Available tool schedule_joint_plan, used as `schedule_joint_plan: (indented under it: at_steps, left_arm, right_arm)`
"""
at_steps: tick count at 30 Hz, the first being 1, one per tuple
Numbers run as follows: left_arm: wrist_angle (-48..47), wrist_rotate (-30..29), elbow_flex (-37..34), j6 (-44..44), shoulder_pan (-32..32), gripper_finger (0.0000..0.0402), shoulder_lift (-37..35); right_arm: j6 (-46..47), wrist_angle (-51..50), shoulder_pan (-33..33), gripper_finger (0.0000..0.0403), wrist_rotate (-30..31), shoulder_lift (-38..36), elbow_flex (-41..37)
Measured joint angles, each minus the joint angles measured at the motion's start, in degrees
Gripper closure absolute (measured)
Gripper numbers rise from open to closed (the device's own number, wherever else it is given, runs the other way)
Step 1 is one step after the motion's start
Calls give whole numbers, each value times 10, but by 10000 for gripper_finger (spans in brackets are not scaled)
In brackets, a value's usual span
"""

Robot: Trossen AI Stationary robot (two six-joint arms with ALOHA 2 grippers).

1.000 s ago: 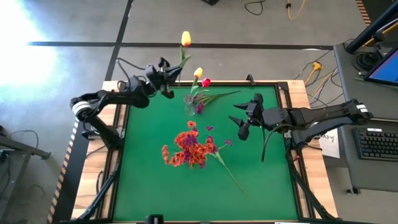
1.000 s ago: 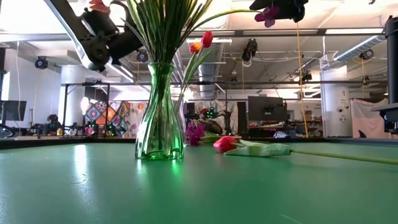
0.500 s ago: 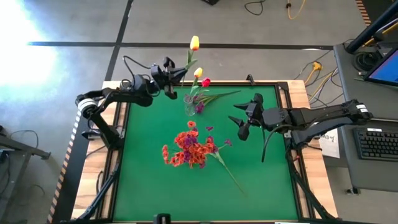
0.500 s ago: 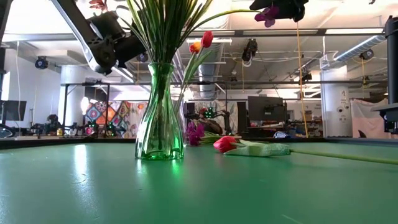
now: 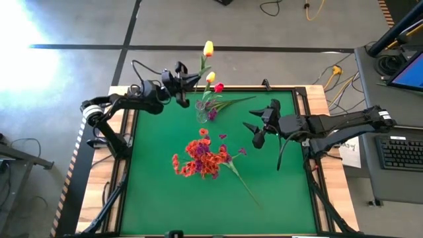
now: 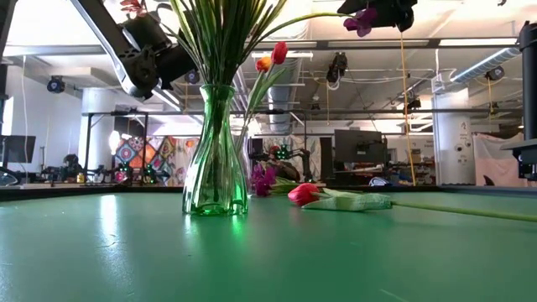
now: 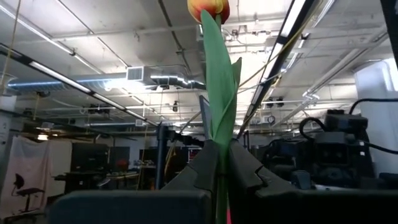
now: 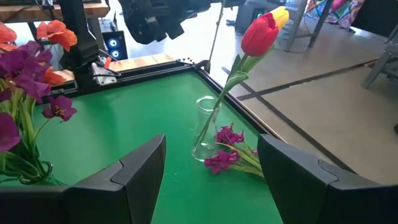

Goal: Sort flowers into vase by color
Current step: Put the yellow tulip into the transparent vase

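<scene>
Yellow tulip (image 5: 208, 48) sat pinched by its stem in my left gripper (image 5: 184, 80) near the vase (image 5: 202, 110); next I judged lowering the stem into its mouth, right gripper (image 5: 254, 134) waiting partly open.

A clear glass vase (image 6: 216, 155) full of green stems (image 6: 220, 38) stands on the green tabletop (image 6: 268, 252). Just above and beside it hangs a dark end effector (image 6: 151, 54). A pink-red tulip (image 6: 306, 195) lies on the tabletop, far below another end effector (image 6: 382, 10).
</scene>
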Motion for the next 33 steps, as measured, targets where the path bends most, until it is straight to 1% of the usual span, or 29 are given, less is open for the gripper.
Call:
schedule_joint_plan:
  at_steps: [7, 10, 15, 20, 33]
  left_arm:
    - [0, -4, 11, 19, -4, 402, 1]
    - [1, -5, 23, 17, -12, 401, 13]
    - [0, -9, 28, 15, -17, 402, 42]
    - [0, -18, 28, -16, -19, 402, 59]
    - [0, -16, 28, -24, -19, 402, 86]
  right_arm:
    - [23, 3, 0, 156, 5, 0, 0]
    - [30, 9, 0, 156, 24, 0, 0]
    - [32, 21, 0, 156, 27, 0, 0]
    - [34, 21, 0, 156, 27, 0, 0]
    - [33, 25, 0, 156, 29, 0, 0]
